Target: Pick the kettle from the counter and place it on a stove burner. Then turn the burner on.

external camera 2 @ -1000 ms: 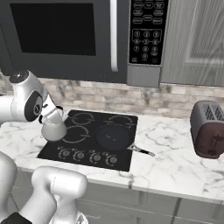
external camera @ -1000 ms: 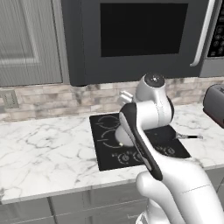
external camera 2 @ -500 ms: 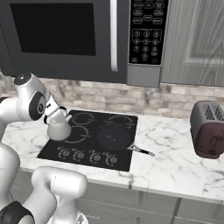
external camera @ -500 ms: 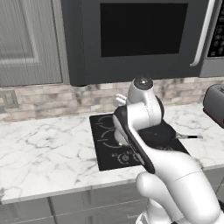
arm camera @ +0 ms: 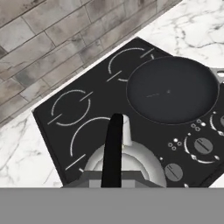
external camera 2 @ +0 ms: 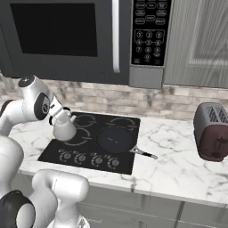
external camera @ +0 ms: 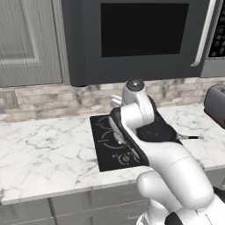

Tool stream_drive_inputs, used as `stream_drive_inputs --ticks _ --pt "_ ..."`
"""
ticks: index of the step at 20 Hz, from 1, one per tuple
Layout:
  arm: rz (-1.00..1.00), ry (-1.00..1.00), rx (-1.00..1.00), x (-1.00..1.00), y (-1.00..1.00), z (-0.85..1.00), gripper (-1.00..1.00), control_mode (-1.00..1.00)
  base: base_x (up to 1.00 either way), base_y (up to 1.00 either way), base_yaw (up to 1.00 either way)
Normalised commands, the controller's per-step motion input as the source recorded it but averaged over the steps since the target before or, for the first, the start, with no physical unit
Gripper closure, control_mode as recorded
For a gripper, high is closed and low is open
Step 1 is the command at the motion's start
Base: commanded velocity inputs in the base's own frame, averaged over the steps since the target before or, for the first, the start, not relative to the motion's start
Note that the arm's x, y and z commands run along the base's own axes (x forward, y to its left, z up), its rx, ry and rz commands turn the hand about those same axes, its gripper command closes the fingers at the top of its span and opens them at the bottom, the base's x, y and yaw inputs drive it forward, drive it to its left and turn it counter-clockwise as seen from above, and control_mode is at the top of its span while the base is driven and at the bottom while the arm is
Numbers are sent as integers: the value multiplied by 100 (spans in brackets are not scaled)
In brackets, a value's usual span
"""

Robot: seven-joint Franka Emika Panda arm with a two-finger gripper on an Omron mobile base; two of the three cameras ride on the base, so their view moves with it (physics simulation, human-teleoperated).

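Note:
The small pale kettle [external camera 2: 65,129] hangs from its thin black handle [arm camera: 113,151], with my gripper [external camera 2: 61,117] shut on that handle. It sits over the left side of the black cooktop [external camera 2: 120,122]. In the hand view the kettle [arm camera: 127,164] covers the near part of the large line-circle burner [arm camera: 85,138]. I cannot tell whether its base touches the glass. The burner's ring [external camera 2: 83,141] shows to the left of the kettle. White marble counter [external camera 2: 178,169] surrounds the cooktop. My own arm hides the kettle in the left base view.
A dark pan [arm camera: 172,89] with a thin handle [external camera 2: 144,153] sits on the right side of the cooktop. Knobs [external camera 2: 91,160] line its front edge. A dark toaster [external camera 2: 213,131] stands at the right. The microwave [external camera 2: 67,35] hangs low above.
My hand has carried the kettle to the right, from the cooktop's left edge to a spot over the front-left ring. The pan and toaster have stayed put.

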Motion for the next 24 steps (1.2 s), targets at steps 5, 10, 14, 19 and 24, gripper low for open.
stream_drive_inputs --ticks 5,10,14,19,24 --pt "0 0 0 31 3 -15 100 -100 0 0 0" --pt "0 0 0 28 2 -22 100 -100 0 0 0" --pt "0 0 0 23 2 -30 100 -100 0 0 0" --pt "0 0 0 21 1 -26 100 -100 0 0 0" --pt "0 0 0 20 2 -29 100 -100 0 0 0"
